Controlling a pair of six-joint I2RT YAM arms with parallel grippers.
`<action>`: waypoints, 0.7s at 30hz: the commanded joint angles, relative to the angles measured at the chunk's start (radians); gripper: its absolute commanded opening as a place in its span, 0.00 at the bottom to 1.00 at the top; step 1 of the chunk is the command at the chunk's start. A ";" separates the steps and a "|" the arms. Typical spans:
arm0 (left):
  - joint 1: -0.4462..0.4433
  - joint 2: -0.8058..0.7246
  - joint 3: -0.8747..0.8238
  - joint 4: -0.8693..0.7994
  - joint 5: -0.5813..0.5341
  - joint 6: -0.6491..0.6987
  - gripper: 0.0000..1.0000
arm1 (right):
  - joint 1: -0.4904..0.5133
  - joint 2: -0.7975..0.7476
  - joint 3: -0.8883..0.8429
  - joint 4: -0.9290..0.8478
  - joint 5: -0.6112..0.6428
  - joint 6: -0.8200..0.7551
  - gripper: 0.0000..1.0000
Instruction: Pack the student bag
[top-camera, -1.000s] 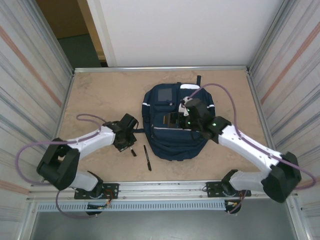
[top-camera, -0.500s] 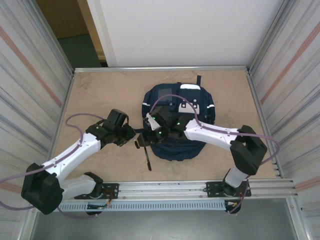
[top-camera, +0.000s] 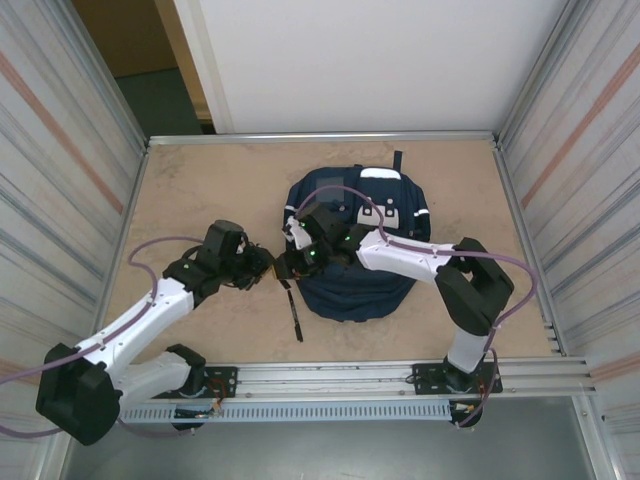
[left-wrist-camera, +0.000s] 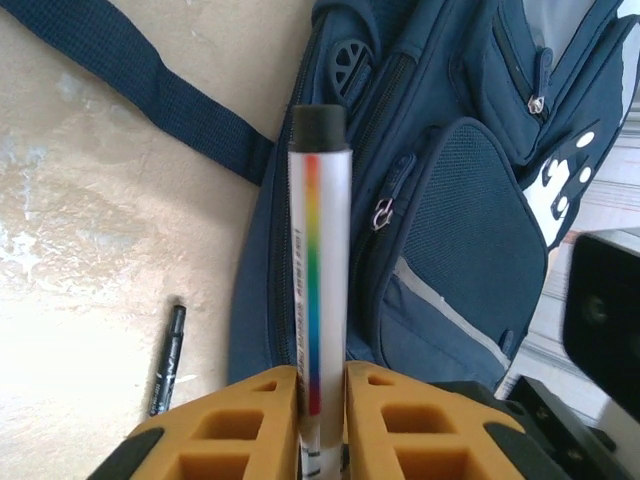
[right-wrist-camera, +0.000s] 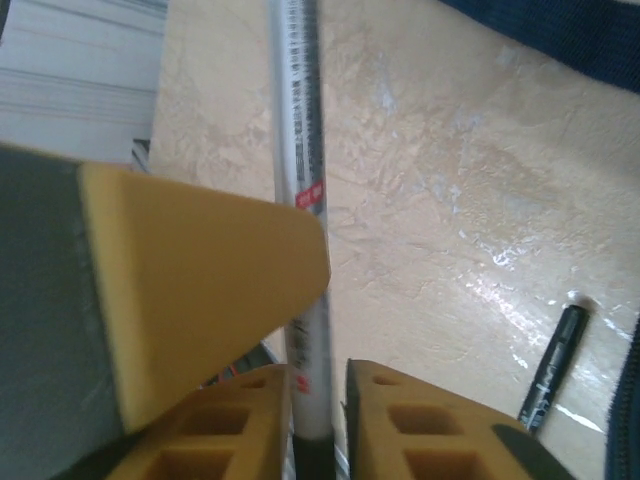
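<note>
The left gripper (left-wrist-camera: 320, 385) and right gripper (right-wrist-camera: 318, 400) both pinch a silver rainbow-striped marker (left-wrist-camera: 318, 250), left of the navy-blue fabric backpack (left-wrist-camera: 470, 200).

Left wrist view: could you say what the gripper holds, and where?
The left gripper pinches a silver rainbow-striped pen at the end opposite its cap.

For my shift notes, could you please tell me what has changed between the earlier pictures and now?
The right pincer swung leftwards off the student bag and closed on the marker that the left pincer holds beside the bag. The student bag and the black pen on the table stayed where they were.
</note>
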 joint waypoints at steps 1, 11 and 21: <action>0.001 -0.003 -0.003 0.029 0.046 -0.010 0.29 | -0.005 -0.001 0.005 0.043 -0.026 0.036 0.14; 0.007 -0.003 0.008 0.063 0.027 0.103 0.73 | -0.090 -0.147 -0.093 -0.041 0.070 -0.009 0.07; -0.095 0.125 0.124 0.035 0.008 0.275 0.86 | -0.297 -0.511 -0.248 -0.208 0.344 -0.138 0.07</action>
